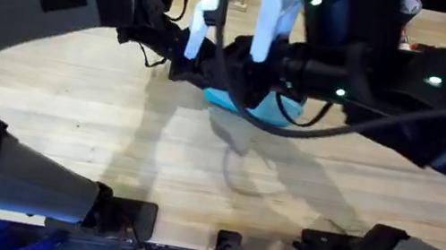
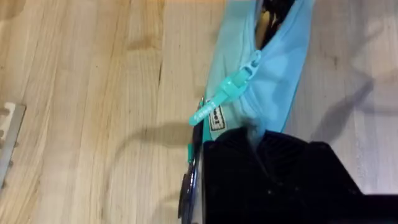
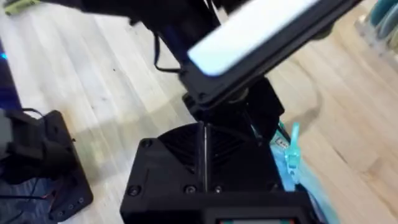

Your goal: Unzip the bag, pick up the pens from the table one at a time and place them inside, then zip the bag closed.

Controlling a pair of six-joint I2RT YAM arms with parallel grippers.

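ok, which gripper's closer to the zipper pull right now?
Left, probably. The left gripper clamps the end of the turquoise pencil pouch, right next to the zipper pull. The right gripper sits off to one side of the pull, not touching it.

Warm, even light falls on the table (image 1: 71, 109). Soft shadows spread beneath the arms. Both arms look large, dark and blurred.

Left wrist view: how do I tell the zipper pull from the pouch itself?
The turquoise zipper pull tab is a slim narrow strip; the soft light-blue fabric pouch is broad. The tab slants out over the pouch's edge towards the light wooden table; the pouch is held up at one end by the left gripper, gaping open beyond the slider. Both are turquoise.
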